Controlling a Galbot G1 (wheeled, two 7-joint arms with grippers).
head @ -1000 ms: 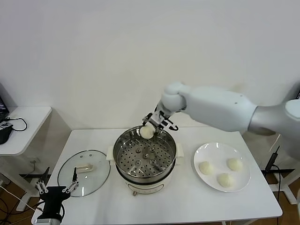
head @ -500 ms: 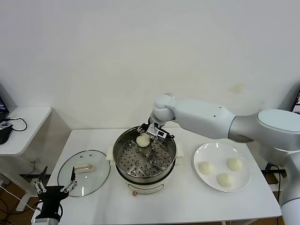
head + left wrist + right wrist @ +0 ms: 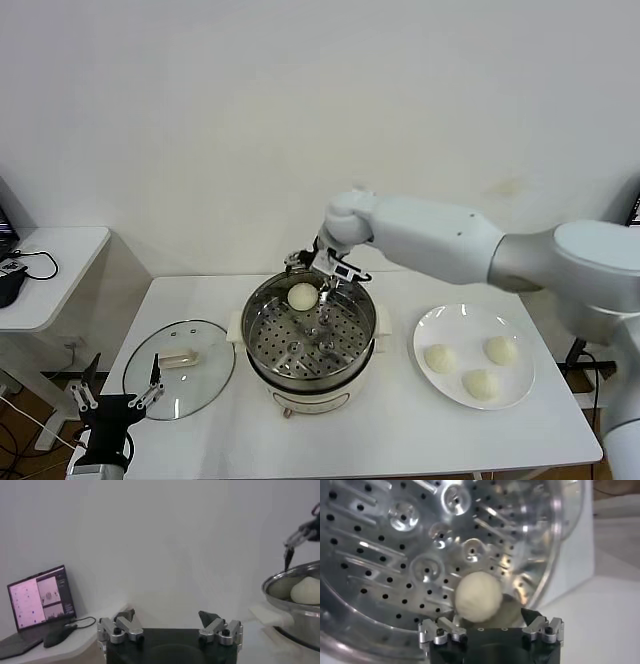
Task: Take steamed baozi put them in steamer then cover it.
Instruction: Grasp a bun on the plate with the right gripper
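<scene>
Where both arms' jaws gape, white table [image 3: 400, 430] against bare white wall [image 3: 200, 120].

1. You've got a white work table [image 3: 200, 300] against a plain white wall [image 3: 200, 120].
2. White plate [image 3: 440, 325] sits on its right side.
3. Small side table [image 3: 60, 245] stands far left, with a cable [image 3: 40, 262].
4. Open laptop [image 3: 42, 597] rests there, screen lit.
</scene>
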